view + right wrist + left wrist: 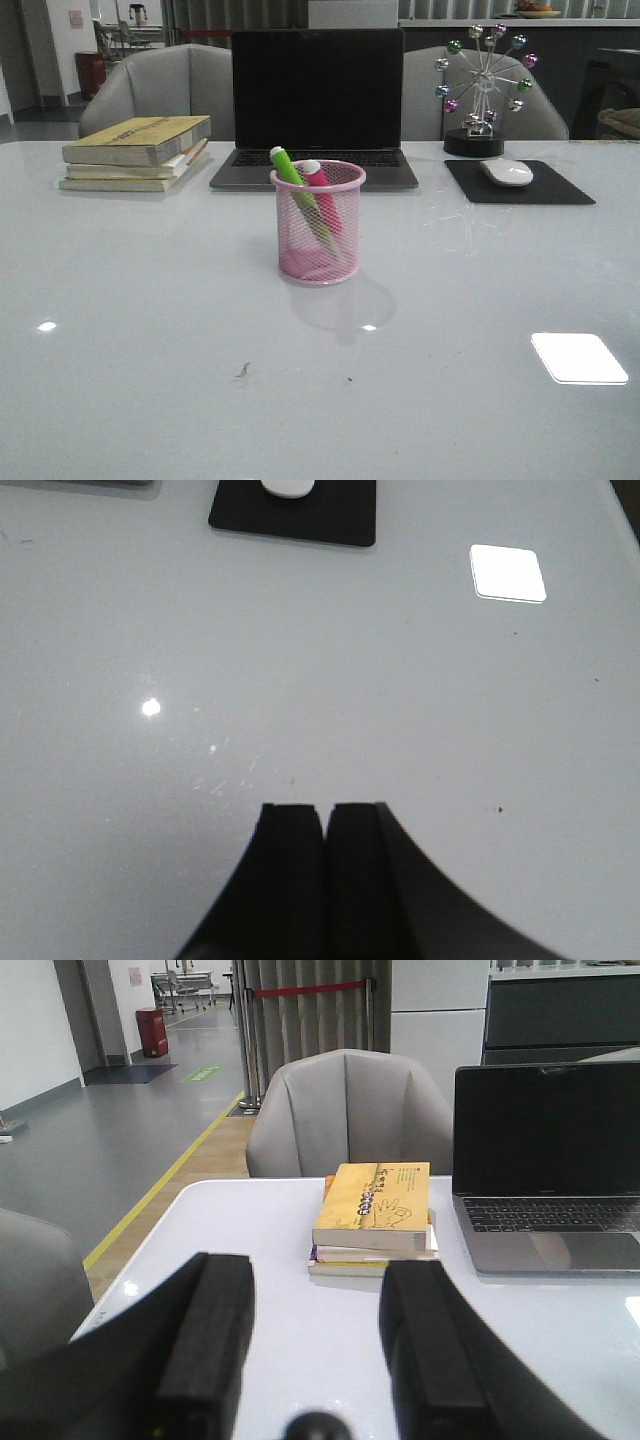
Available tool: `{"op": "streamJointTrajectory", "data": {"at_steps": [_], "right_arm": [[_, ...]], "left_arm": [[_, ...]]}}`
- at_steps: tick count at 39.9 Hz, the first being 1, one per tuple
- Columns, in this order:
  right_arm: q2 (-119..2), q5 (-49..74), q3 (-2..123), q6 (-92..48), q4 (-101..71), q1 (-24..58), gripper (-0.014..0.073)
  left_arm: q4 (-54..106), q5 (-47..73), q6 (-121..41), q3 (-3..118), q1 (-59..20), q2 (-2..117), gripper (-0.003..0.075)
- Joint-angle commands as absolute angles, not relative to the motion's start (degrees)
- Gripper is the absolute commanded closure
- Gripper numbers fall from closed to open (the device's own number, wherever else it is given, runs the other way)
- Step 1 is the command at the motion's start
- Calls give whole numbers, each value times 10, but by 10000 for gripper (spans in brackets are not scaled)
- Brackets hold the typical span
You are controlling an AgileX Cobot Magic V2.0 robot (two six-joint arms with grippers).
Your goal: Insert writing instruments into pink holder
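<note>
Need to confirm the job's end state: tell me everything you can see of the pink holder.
The holder is a pink wire-mesh cylinder with a rolled rim and solid pink base. It stands upright on the white table, in front of the laptop, casting a soft reflection. Inside, the green marker and pink marker lean toward the left rim, whitish caps poking above it, bodies visible through the mesh. Nothing else touches it; no pincer shows near it in the front view.

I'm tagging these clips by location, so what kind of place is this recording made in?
Probably an office or lab workspace set up as a desk: an open laptop, a mouse on a black pad, stacked books, grey chairs, and a corridor with floor markings beyond.
</note>
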State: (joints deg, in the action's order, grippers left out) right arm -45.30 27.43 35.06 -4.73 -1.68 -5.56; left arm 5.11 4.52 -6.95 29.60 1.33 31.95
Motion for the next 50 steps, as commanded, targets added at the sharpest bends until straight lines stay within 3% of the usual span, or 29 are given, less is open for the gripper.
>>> {"op": "streamJointTrajectory", "data": {"at_steps": [1, 16, 29, 38, 50], "right_arm": [[-449, 234, 367, -47, -19, -60, 567], [-415, 222, 354, -46, -47, -58, 567], [-193, 14, 128, -46, -112, -25, 567], [-44, 9, 19, -46, -96, -25, 567], [15, 44, -18, -46, -91, -25, 567]], "left_arm": [[57, -6, -68, 312, 14, 319, 346], [57, -6, -68, 312, 14, 319, 346], [57, -6, -68, 310, 14, 319, 346], [57, -6, -68, 309, 14, 319, 346], [57, -6, -68, 309, 14, 319, 346]]}}
